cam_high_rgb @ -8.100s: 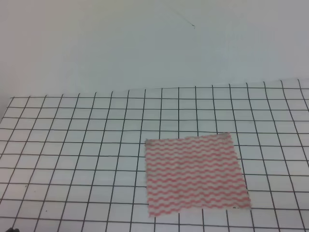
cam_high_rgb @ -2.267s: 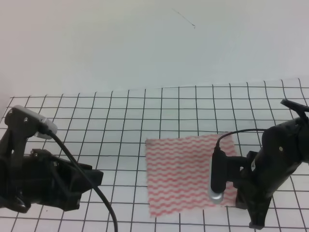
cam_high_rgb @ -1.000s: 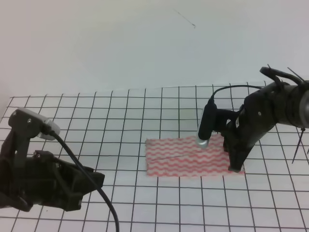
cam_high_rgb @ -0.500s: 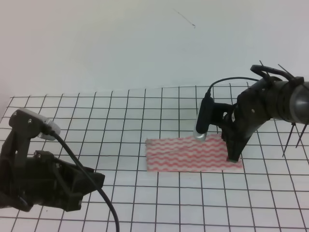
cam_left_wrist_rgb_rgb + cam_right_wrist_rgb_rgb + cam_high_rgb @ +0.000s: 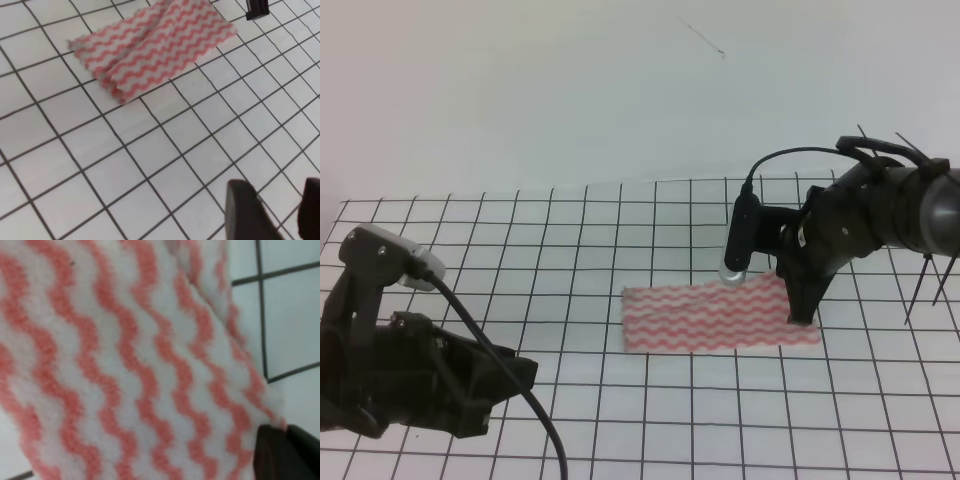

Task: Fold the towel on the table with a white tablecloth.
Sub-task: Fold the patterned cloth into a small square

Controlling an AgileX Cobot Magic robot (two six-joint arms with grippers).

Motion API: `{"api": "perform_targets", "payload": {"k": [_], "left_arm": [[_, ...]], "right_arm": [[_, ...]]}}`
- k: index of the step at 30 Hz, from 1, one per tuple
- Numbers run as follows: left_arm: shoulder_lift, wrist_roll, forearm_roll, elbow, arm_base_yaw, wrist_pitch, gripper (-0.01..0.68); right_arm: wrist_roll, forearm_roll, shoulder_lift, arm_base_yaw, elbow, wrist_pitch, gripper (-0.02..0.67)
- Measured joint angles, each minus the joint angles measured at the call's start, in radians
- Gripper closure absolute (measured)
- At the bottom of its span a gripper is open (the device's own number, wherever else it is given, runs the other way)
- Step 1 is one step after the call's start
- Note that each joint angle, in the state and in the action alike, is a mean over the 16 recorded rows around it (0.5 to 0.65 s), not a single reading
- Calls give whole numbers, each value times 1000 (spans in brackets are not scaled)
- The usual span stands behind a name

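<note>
I see the towel (image 5: 720, 318) lying on the table (image 5: 570, 250) as a long folded band, doubled over with its two layers showing in the left wrist view (image 5: 150, 45). My right gripper (image 5: 803, 318) stands at the band's right end, tips pointing down at the cloth's far right corner. In the right wrist view the striped cloth (image 5: 125, 365) fills nearly everything ahead of the jaws, and a dark fingertip (image 5: 280, 452) sits against the cloth's edge at the lower right. I cannot tell from any view whether those jaws are pinching the towel or parted.

My left gripper (image 5: 272, 212) hangs above bare grid squares, well apart from the towel, which lies ahead of its jaws and off to the left. Two dark fingers (image 5: 245, 210) show at the bottom of the left wrist view with a strip of tablecloth visible between them, so the jaws stand parted with nothing held. In the high view the left arm (image 5: 410, 370) sits low at the near left of the table.
</note>
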Motion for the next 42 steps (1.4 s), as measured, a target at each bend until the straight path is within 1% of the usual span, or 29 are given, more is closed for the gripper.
{"api": "perform_targets", "payload": {"k": [6,10,14,20,24,28,36,42], "left_arm": [[0,0,-1,0,0,3,445],[0,-1,1,0,0,6,445],[0,-2,2,0,0,6,445],[4,-20,4,-6,0,-5,445],[28,-40,4,-32,0,-9,445],[85,-58,3,-90,0,2,445],[291,-26,21,-299,0,92,428],[494,12,38,-483,-6,192,408]], "right_arm": [[29,-18,12,0,0,-12,644],[69,-38,21,0,0,-5,620],[111,-58,24,0,0,11,559],[151,-65,-10,0,-1,28,443],[110,11,-50,0,-2,41,371],[50,131,-93,0,-2,65,333],[-83,386,-145,1,-2,133,322],[-109,475,-153,1,-2,198,321]]}}
